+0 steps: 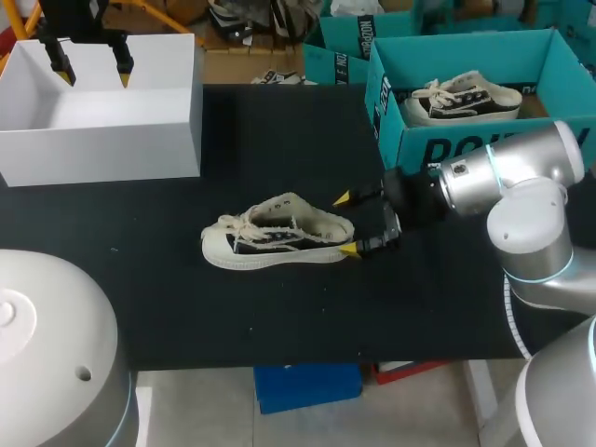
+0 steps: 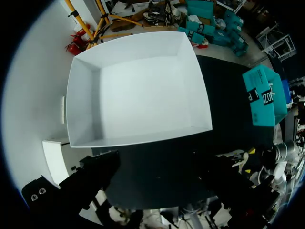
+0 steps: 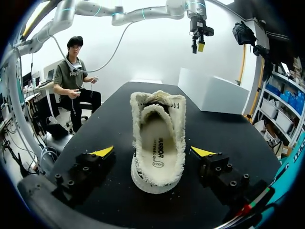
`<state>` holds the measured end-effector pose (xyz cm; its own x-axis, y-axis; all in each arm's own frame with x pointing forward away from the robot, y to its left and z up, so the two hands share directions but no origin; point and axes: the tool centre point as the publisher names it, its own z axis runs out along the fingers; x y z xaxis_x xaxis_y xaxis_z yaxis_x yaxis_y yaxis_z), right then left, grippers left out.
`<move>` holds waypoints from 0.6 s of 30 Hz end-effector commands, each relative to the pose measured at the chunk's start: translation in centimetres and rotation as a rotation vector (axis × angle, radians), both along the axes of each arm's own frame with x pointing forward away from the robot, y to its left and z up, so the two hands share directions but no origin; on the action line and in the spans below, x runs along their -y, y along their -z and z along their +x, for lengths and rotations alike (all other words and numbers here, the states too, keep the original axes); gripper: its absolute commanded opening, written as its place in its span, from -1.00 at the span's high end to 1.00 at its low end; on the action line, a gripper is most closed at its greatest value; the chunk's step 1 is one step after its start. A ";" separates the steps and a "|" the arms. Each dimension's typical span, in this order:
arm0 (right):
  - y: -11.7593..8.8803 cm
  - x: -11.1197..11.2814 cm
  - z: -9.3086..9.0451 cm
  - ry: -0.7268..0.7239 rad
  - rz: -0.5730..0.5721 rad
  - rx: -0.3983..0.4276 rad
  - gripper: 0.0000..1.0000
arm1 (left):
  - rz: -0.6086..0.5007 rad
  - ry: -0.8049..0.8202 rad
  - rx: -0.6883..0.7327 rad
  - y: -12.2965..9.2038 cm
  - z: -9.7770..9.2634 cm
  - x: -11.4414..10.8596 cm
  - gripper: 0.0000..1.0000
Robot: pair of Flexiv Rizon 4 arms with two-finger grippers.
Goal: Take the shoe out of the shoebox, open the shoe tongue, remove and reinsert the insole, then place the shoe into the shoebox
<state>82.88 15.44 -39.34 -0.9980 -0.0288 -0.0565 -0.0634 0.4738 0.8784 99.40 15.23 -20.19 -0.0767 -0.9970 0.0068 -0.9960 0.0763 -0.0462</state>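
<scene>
Two grippers, both spread, neither holding anything.

1. Right gripper (image 1: 345,223) (image 3: 152,151): low at the counter (image 1: 279,321), fingers wide apart. The shoe's heel sits between the yellow tips; in the right wrist view there is a gap on each side, with no contact.
2. Shoe (image 1: 275,237) (image 3: 137,138): cream canvas, frayed edges, laced, out of the box. It rests mid-counter, toe toward the left side, heel toward the right gripper. The insole (image 3: 159,143) lies inside, visible through the opening.
3. Left gripper (image 1: 93,71) (image 2: 162,179): raised at the far left, fingers apart, hanging over the white shoebox.
4. White shoebox (image 1: 102,140) (image 2: 86,95): open, nothing inside, on the counter's far left corner, well apart from the shoe.
5. Teal box (image 1: 438,149): far right of the counter, holding a second shoe (image 1: 466,101).
</scene>
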 end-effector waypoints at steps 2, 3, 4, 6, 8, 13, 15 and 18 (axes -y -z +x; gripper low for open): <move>1.7 -0.7 0.9 0.004 0.026 -0.009 -1.00 | 0.001 -0.001 0.000 -0.1 -0.1 0.0 -1.00; 1.8 -0.8 1.0 0.004 0.030 -0.009 -1.00 | 0.001 -0.001 0.000 -0.1 -0.1 0.0 -1.00; 1.9 -0.8 1.1 0.007 0.035 -0.010 -1.00 | 0.001 -0.001 0.000 -0.1 -0.1 0.0 -1.00; 2.1 -1.0 1.1 0.010 0.039 -0.012 -1.00 | 0.001 -0.001 0.000 -0.1 -0.1 0.0 -1.00; 2.4 -1.2 1.1 0.010 0.044 -0.015 -1.00 | 0.001 -0.001 0.000 -0.1 -0.1 0.0 -1.00; 3.3 -1.7 0.9 0.005 0.057 -0.027 -1.00 | 0.001 -0.001 0.000 -0.1 -0.1 0.0 -1.00; 3.5 -1.8 0.9 0.006 0.061 -0.031 -1.00 | 0.001 -0.001 0.000 -0.1 -0.1 0.0 -1.00; 3.7 -1.9 1.0 0.005 0.066 -0.034 -1.00 | 0.001 -0.001 0.000 -0.1 -0.1 0.0 -1.00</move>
